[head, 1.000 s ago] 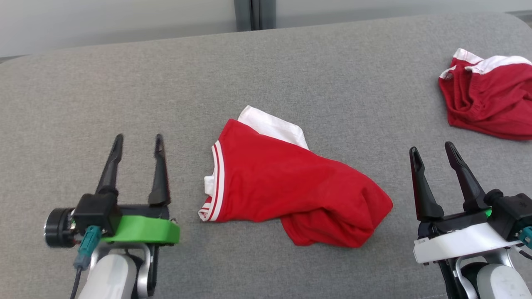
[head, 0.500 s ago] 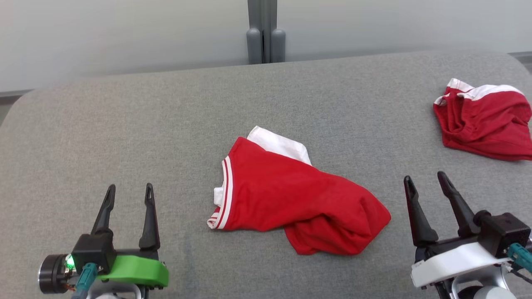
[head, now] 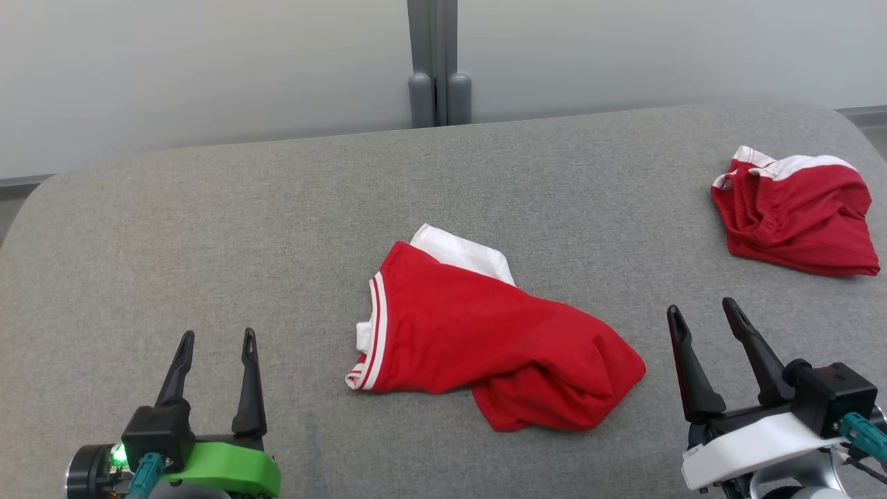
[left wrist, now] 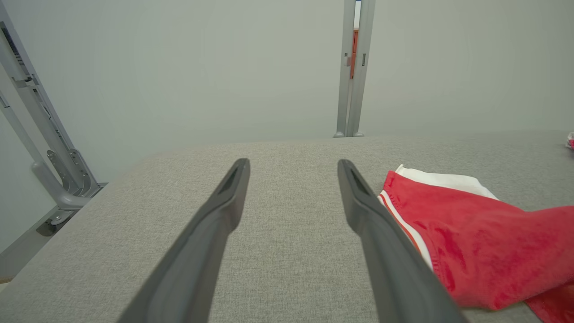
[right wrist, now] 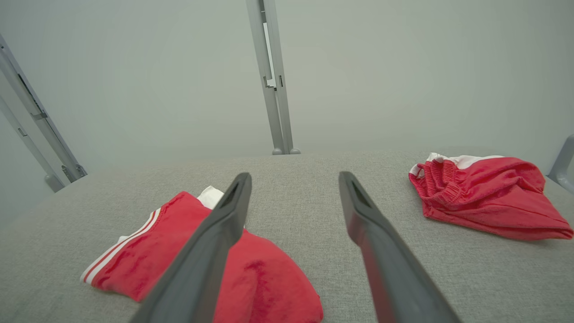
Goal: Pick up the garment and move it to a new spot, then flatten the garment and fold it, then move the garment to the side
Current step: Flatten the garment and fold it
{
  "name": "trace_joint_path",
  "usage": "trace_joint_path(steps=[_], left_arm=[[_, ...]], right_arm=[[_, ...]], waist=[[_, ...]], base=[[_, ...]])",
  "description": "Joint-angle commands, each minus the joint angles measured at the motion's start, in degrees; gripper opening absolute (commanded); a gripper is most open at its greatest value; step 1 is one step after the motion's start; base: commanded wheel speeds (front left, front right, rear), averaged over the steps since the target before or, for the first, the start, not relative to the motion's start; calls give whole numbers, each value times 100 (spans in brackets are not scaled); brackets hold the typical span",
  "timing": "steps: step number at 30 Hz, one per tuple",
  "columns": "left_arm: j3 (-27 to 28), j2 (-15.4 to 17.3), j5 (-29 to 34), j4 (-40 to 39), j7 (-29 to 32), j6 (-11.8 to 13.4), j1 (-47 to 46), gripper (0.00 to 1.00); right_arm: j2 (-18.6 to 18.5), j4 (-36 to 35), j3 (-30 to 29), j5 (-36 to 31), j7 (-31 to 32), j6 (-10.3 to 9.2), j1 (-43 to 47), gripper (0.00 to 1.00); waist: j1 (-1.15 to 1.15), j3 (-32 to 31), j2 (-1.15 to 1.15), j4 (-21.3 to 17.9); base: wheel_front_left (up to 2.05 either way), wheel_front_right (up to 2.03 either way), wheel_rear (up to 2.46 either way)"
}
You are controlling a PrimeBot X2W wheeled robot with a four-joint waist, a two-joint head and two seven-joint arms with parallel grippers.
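Head view first: we see more of the pale wall [head: 208,69] and its grey post [head: 433,62] than we do a second ago, and everything sits lower in the picture. The whole picture shifts together, so we think our head camera is tipping up. The things themselves are not sliding.

The big grey pad [head: 208,229] looks the same. The red garment [head: 485,333] with the white stripes lies in the middle of it, between our two arms. It is still bunched up, and its folds match the earlier pictures, so nobody has touched it. A second red garment [head: 797,215] lies far off to the right, well apart from the first.

Our left gripper [head: 217,335] and right gripper [head: 700,307] both show lower in the picture now. Each one has its jaws wide apart and holds nothing. Both stay off to the sides of the garment and do not touch it.

So we think the job is only at the start. The pick-up is not done yet. A gripper needs to go to the middle garment and pinch an edge.
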Motion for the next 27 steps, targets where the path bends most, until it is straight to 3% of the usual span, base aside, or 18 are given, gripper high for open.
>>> trace_joint_path(steps=[1, 14, 27], left_arm=[[13, 32, -32, -4, -15, 11, 58, 100], [-65, 67, 75, -151, -31, 71, -141, 100], [-286, -115, 335, -277, -85, -61, -1028, 100]], right_arm=[[-2, -17, -15, 30, 17, 1, 36, 100], [-83, 16, 52, 67, 58, 1, -37, 100], [-446, 987, 1369, 273, 367, 1, -60, 100]], waist=[[0, 4, 0, 0], [0, 225, 0, 46], [0, 1202, 0, 362]], base=[[0, 0, 0], [0, 0, 0], [0, 0, 0]])
